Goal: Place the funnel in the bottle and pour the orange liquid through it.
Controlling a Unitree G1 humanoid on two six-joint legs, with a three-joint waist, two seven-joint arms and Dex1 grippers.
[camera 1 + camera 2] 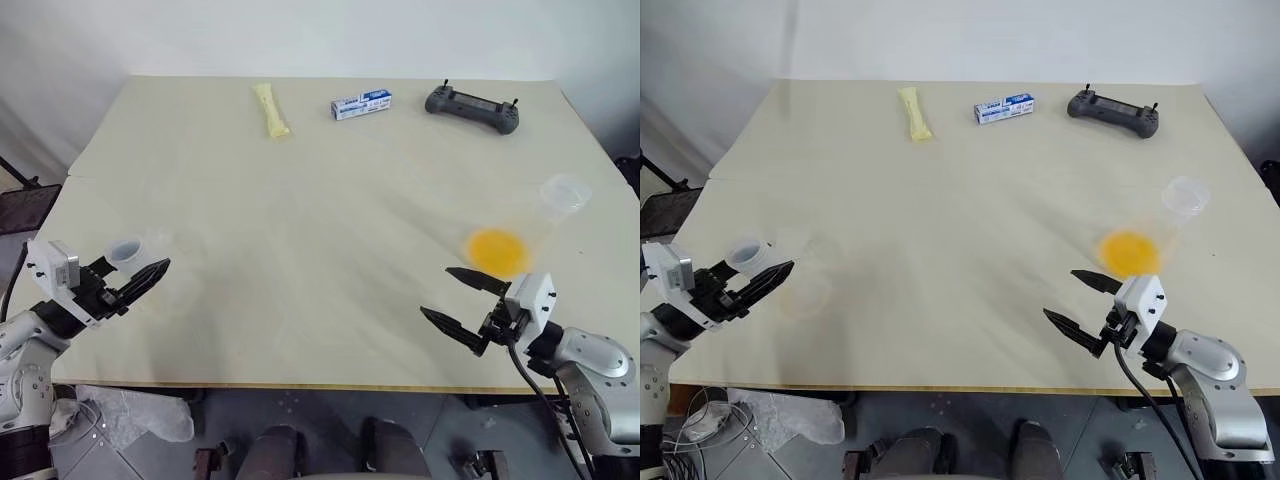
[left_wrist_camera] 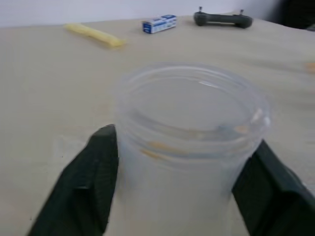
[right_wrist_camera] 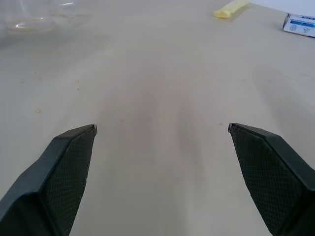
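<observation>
A clear bottle stands near the table's left edge; its round mouth sits between my left gripper's fingers. My left gripper is level, and both black fingers press against the bottle's sides. The orange liquid pools in the bottom of a clear cup at the right. My right gripper hangs open just left of and in front of that cup, holding nothing, with bare table between its fingers. The funnel is too faint to pick out.
At the far edge lie a pale yellow packet, a blue-and-white box and a black controller. The table's front edge runs just below both grippers.
</observation>
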